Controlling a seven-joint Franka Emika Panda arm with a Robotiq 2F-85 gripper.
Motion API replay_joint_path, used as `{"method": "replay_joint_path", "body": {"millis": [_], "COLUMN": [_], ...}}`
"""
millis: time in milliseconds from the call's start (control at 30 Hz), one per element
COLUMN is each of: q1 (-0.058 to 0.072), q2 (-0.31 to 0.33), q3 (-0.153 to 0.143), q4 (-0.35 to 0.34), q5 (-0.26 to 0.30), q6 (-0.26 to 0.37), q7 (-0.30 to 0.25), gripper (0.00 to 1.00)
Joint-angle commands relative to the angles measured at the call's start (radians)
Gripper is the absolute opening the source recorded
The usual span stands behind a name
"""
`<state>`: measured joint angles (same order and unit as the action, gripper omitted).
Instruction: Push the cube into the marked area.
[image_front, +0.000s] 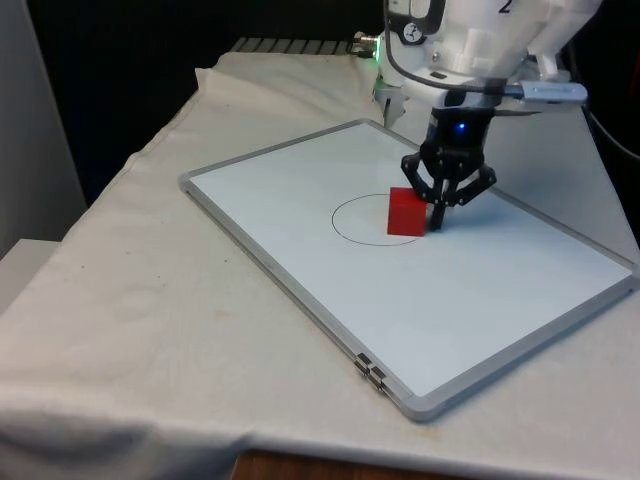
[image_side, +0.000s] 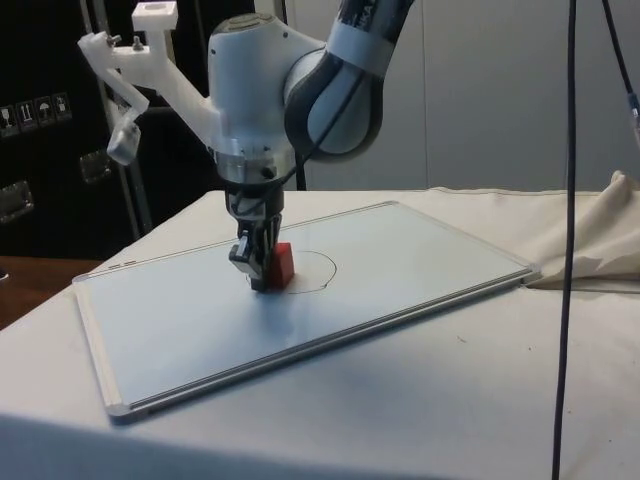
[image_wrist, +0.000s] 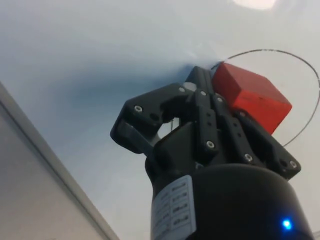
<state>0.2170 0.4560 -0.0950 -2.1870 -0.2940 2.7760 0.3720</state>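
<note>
A red cube rests on the whiteboard, sitting on the right-hand part of the drawn circle in the front view, mostly inside the line. My black gripper is shut, its tips down at the board and touching the cube's side away from the circle's middle. From the side, the gripper stands just left of the cube, with the circle beyond it. At the wrist, the closed fingers press against the cube, and the circle's line curves past it.
The whiteboard has a grey frame and lies skewed on the white cloth. A black cable hangs down at the side view's right, near bunched cloth.
</note>
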Motion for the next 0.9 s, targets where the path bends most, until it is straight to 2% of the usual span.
{"method": "replay_joint_path", "body": {"millis": [0,100,133,167,367,400,433,600,700,733,767,867], "q1": [0.017,0.017,0.0,0.016,0.008,0.0,0.009,0.017,0.017,0.01,0.017,0.02], "q2": [0.0,0.0,0.0,0.0,0.003,0.0,0.002,-0.011,-0.021,-0.018,-0.022,-0.031], "q3": [-0.028,-0.038,-0.016,-0.041,-0.038,-0.025,-0.041,-0.043,-0.038,-0.028,-0.037,-0.033], "q4": [0.004,0.005,0.001,0.007,0.018,0.012,0.024,0.037,0.04,0.042,0.04,0.041], "q5": [-0.031,-0.057,-0.043,-0.07,-0.073,-0.062,-0.074,-0.074,-0.074,-0.065,-0.073,-0.071], "q6": [-0.004,-0.009,-0.006,-0.013,-0.025,-0.019,-0.034,-0.056,-0.058,-0.061,-0.058,-0.06], "q7": [0.026,0.044,0.03,0.056,0.08,0.067,0.082,0.097,0.117,0.107,0.122,0.141], "gripper": [0.0,0.0,0.0,0.0,0.0,0.0,0.0,0.0,0.0,0.0,0.0,0.0]}}
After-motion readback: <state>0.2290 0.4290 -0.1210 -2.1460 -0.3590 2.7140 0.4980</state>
